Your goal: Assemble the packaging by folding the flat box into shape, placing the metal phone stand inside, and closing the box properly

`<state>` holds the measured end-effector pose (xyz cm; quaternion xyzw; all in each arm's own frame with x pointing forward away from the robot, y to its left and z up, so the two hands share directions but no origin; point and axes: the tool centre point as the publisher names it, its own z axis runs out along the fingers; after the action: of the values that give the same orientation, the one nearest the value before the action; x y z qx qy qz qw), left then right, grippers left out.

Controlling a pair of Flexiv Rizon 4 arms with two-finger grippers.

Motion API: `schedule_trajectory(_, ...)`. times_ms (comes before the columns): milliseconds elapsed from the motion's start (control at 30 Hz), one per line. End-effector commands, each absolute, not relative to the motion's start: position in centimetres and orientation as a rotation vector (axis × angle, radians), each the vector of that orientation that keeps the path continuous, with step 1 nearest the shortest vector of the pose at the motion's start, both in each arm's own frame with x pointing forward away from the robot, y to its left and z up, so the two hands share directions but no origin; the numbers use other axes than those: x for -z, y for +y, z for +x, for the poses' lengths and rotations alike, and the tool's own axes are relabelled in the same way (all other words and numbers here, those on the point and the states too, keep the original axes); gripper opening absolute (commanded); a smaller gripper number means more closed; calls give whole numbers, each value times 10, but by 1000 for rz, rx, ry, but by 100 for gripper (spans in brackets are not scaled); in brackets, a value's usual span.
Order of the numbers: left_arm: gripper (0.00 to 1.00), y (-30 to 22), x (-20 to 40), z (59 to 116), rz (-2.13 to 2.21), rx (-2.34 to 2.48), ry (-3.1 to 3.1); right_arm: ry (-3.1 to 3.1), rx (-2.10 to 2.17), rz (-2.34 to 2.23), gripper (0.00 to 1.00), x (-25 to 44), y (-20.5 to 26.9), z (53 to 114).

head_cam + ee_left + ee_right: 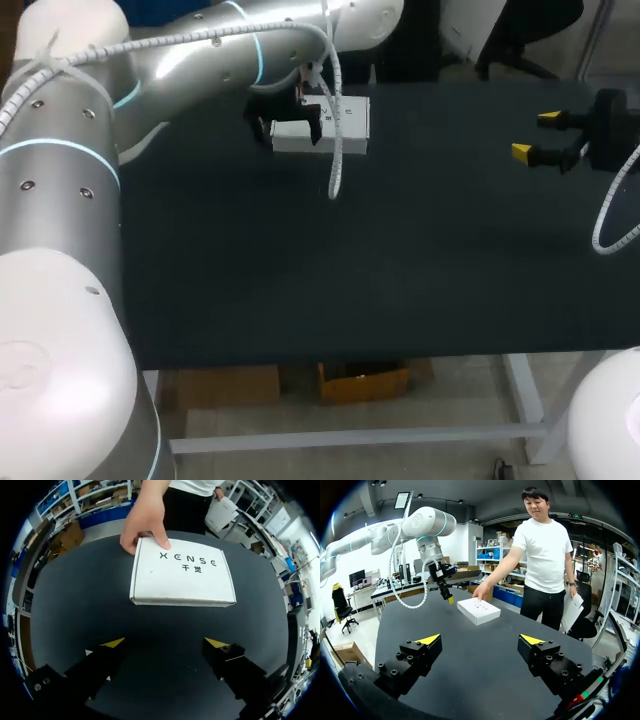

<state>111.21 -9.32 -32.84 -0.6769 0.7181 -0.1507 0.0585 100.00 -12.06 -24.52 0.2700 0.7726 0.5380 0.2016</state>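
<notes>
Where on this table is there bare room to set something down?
The near half of the table is bare, and so is the stretch between the white box and the right end effector. Crowded: the far edge, where the left end effector hangs by the box and a person's hand touches it.

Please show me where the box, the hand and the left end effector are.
box [182,577]: left wrist view, centre of its top face.
hand [145,522]: left wrist view, back of the hand.
left end effector [164,642]: left wrist view, midway between its yellow tips.

Robot lab: left arm [190,50], black table [380,260]
</notes>
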Motion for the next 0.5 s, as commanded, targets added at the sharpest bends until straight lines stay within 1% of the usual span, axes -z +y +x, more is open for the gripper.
schedule_trajectory(33,100,-73,319,1084,-1862,1019,2030,2157,-1502,755,100,245,-121,999)
schedule_trajectory(500,100,-17,308,1050,-1598,1437,1867,2157,-1502,755,100,245,-121,999)
